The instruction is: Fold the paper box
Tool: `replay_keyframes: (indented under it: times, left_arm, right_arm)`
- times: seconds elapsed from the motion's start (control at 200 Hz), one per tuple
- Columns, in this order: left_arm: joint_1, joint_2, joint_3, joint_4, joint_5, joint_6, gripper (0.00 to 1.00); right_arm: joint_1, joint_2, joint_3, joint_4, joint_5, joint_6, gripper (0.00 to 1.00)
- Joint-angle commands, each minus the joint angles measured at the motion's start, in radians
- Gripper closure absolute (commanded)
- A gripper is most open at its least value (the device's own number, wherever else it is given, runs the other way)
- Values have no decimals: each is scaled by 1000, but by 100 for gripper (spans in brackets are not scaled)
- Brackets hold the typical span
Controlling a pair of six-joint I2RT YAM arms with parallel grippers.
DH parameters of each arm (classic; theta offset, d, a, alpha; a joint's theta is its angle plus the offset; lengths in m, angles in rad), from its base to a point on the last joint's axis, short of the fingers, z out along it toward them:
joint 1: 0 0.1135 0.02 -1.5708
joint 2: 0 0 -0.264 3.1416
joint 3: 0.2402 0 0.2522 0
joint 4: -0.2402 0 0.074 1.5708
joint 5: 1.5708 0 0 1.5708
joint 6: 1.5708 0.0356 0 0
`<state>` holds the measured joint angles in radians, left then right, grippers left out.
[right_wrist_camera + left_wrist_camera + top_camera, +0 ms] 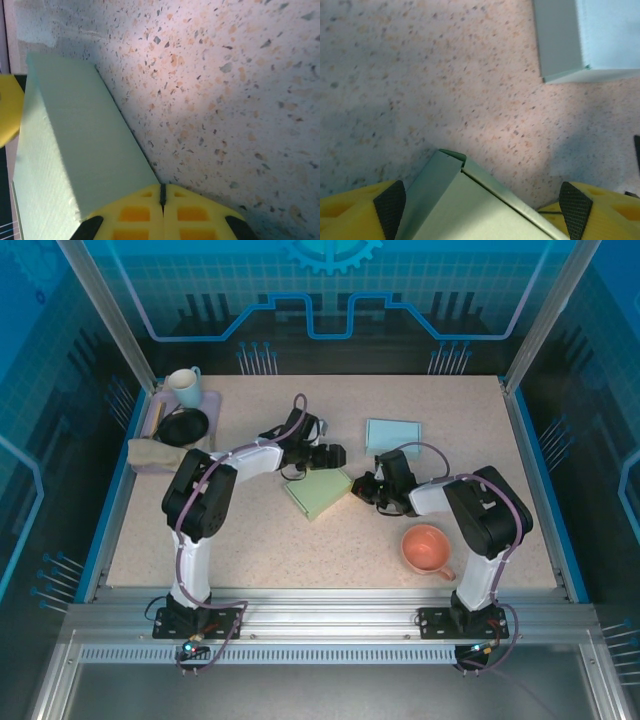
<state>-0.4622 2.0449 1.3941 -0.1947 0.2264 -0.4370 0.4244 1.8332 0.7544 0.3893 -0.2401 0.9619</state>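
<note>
Speckled bench (250, 540) carries the pale green paper box (318, 492) at its centre, between my arms. The shut right pincer (161, 199) braces its side, I judge, while the left pincer (482, 210) straddles a corner, spread wide, gripping nothing. The left wrist view gives me the corner seam, too small from the top

Pale green paper box (318, 492) lies cornerwise at the table's (250, 540) middle.

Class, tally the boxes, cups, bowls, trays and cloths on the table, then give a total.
Boxes: 2 (green box, blue box)
Cups: 2 (cream cup, orange cup)
Bowl: 1
Tray: 1
Cloth: 1
Total: 7
</note>
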Motion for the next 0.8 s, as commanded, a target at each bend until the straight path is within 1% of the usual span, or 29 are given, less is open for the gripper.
replay_keyframes:
  times: [0.0, 0.165, 0.32, 0.405, 0.475, 0.58, 0.695, 0.795]
  left_arm:
    - [-37, -39, 35, -128, 32, -73, 15]
    - [67, -104, -23, -143, -54, -150, 13]
    - [100, -203, -146, -111, -119, -192, 9]
    - [102, -262, -228, -70, -120, -196, 8]
    - [101, -297, -293, -27, -83, -195, 8]
    - [99, -331, -365, 21, -29, -206, 9]
    - [94, -362, -440, 62, -25, -228, 9]
    - [85, -374, -480, 90, -26, -243, 9]
  right_arm:
    - [-9, 16, -6, 60, 14, 0, 100]
    - [-9, -81, -13, -45, 51, -54, 100]
    - [-1, -186, -31, -165, 89, -111, 100]
    - [8, -233, -58, -184, 89, -122, 100]
    - [24, -265, -87, -194, 94, -102, 100]
    - [99, -304, -133, -188, 130, -43, 100]
    - [194, -310, -135, -209, 150, 0, 100]
    - [267, -292, -140, -186, 177, 59, 100]
